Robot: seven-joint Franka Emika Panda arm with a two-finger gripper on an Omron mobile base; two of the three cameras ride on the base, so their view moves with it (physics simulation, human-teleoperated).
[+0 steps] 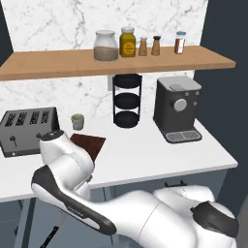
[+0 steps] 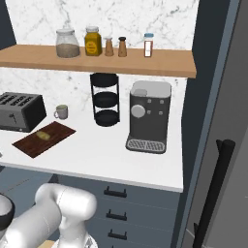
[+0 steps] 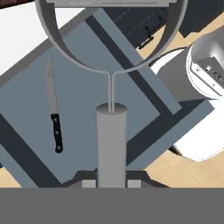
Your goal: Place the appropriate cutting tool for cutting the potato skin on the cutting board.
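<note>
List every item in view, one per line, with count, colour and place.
peeler: 1, silver-grey, held level in the gripper above an open drawer
knife: 1, black handle, lying in the drawer
cutting board: 1, dark reddish-brown, counter by the toaster
potato: 1, yellowish-brown, on the board
toaster: 1, dark grey, counter left
mug: 1, pale, behind the board
tiered rack: 1, black, under the shelf
coffee machine: 1, grey, counter right
jars and shakers: 5, mixed, on the wooden shelf
gripper: 1, shut on the peeler handle

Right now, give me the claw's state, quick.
Claw: closed on the peeler, gripping its grey handle with the forked head pointing away; the black-handled knife lies below in the open drawer.
</note>
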